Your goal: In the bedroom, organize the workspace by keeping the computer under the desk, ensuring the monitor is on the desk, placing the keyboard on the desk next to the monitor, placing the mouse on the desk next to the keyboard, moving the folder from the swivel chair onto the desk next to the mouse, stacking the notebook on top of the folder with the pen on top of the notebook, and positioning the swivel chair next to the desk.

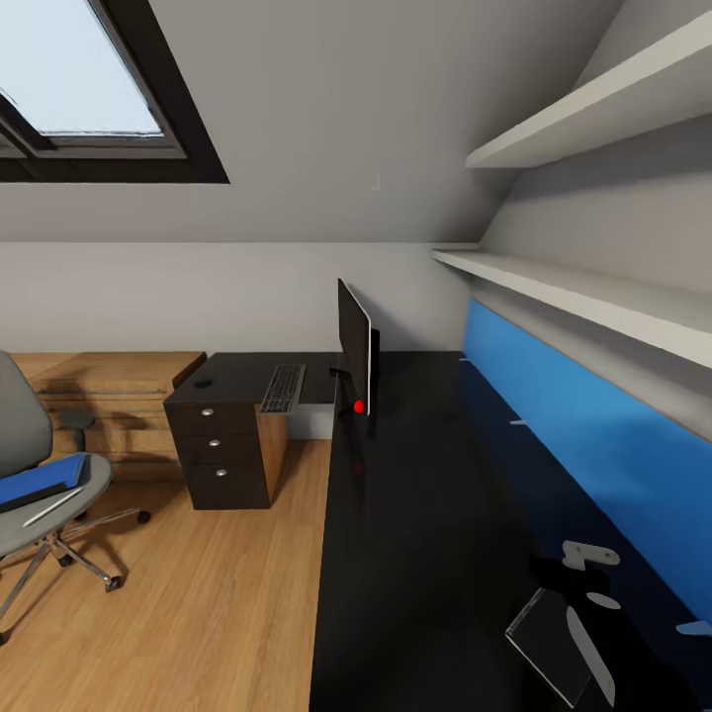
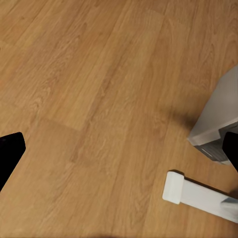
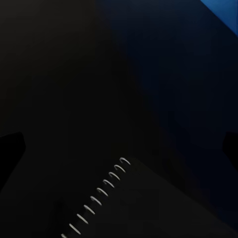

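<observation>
- Lying flat on the near end of the desk [image 1: 415, 554], the notebook [image 1: 547, 633] sits close to the blue wall panel [image 1: 583, 435]; the right wrist view shows its wire spiral [image 3: 99, 196] against the dark cover.
- Further along the same desk the monitor [image 1: 354, 356] stands upright and edge-on to the head camera, a small red light [image 1: 358, 406] at its lower corner.
- Past the monitor, the keyboard [image 1: 284, 388] lies on the shorter arm of the desk, above the drawer unit [image 1: 220, 455] with its round silver knobs.
- A small dark round shape near the far left corner of that arm may be the mouse [image 1: 204, 384]; it is too small to be sure.
- The swivel chair [image 1: 40, 494] stands on the wooden floor [image 1: 198, 613] well apart from the desk, with the folder [image 1: 40, 481] on its seat and the pen [image 1: 54, 505] just beside the folder's near edge.
- A light wooden dresser [image 1: 109, 396] stands behind the chair, and two pale shelves [image 1: 593, 287] run above the blue panel.
- The left gripper [image 2: 119, 148] hangs over bare floor, its fingers spread wide with nothing between them; a pale grey box [image 2: 220, 124] stands nearby on the floor.
- The right gripper [image 3: 119, 144] hovers over the notebook, fingers likewise wide apart and holding nothing.
- No brand, label or readable writing shows on any item.
</observation>
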You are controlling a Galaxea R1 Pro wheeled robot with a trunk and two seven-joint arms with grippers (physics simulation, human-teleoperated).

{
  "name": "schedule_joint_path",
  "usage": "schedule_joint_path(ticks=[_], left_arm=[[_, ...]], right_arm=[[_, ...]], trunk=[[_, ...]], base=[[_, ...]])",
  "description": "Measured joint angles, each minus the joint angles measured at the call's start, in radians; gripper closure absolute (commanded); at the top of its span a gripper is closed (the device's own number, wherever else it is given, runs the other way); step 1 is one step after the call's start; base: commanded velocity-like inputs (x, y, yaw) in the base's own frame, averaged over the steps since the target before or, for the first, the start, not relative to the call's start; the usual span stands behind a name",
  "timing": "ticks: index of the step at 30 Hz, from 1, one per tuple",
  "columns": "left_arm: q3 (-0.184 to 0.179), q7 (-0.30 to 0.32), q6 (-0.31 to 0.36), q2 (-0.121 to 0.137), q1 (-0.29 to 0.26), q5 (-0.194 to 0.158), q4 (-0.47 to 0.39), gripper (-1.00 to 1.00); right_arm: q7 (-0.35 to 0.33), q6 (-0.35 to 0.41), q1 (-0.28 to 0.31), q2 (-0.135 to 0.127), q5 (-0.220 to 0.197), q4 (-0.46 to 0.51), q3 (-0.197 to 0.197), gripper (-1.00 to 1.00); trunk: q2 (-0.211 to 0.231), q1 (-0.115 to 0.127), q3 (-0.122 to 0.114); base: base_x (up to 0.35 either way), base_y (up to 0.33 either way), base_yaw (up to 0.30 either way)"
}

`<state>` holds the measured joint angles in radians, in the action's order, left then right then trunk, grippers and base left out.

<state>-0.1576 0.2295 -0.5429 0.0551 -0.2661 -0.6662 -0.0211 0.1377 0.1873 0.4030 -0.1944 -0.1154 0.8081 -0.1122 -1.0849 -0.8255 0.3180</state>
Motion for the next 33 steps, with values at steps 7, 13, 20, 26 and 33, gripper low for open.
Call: schedule_joint_path(ticks=[7,13,20,26,33], left_arm=[[0.0,0.0,0.0,0.0,0.0,-0.001,0.0,-1.0],[-0.001,0.001,0.001,0.0,0.0,-0.001,0.0,-1.0],[-0.001,0.001,0.0,0.0,0.0,-0.001,0.0,-1.0],[-0.001,0.001,0.0,0.0,0.0,-0.001,0.0,-1.0],[0.0,0.001,0.0,0.0,0.0,-0.001,0.0,-1.0]], right_arm=[[0.0,0.0,0.0,0.0,0.0,0.0,0.0,-1.0],[0.0,0.0,0.0,0.0,0.0,0.0,0.0,-1.0],[0.0,0.0,0.0,0.0,0.0,0.0,0.0,-1.0],[0.0,0.0,0.0,0.0,0.0,0.0,0.0,-1.0],[0.0,0.002,0.0,0.0,0.0,-0.001,0.0,-1.0]], trunk=[[-0.049,-0.027,0.022],[-0.056,-0.031,0.025],[-0.056,-0.031,0.025],[-0.056,-0.031,0.025],[-0.077,-0.042,0.035]], base=[[0.0,0.0,0.0],[0.0,0.0,0.0],[0.0,0.0,0.0],[0.0,0.0,0.0],[0.0,0.0,0.0]])
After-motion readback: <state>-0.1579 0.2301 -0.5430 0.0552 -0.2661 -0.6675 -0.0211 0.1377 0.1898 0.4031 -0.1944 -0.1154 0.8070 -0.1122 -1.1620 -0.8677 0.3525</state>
